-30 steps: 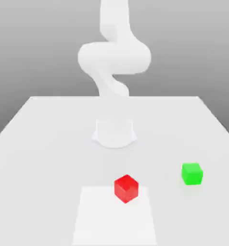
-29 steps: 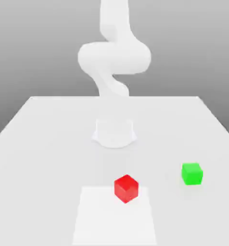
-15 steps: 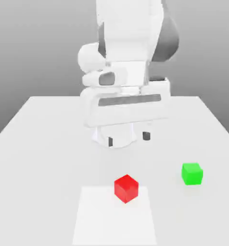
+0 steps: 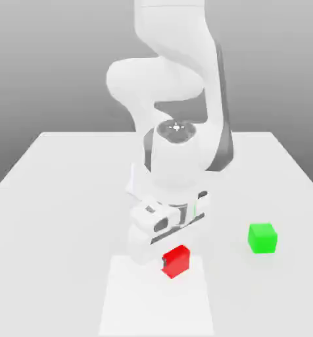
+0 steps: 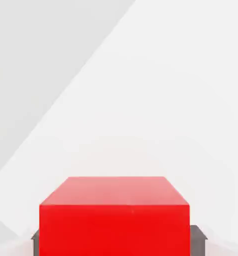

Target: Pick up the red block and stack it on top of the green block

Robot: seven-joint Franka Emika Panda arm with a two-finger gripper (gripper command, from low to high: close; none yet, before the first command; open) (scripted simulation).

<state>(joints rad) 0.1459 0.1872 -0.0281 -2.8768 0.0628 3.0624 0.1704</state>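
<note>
The red block rests on the white table, partly covered by my white hand. My gripper has come down over it and is shut on it. In the hand view the red block sits between two dark grey fingertips, one pressed against each side. The green block stands alone on the table towards the exterior view's right, a short way from the red one, with nothing touching it.
A paler square patch marks the table's near side, and the red block sits at its far edge. My arm's base and links rise behind the blocks.
The arm dropped from above the table down onto the red block and its jaws closed on the block's sides. Neither block has shifted.
</note>
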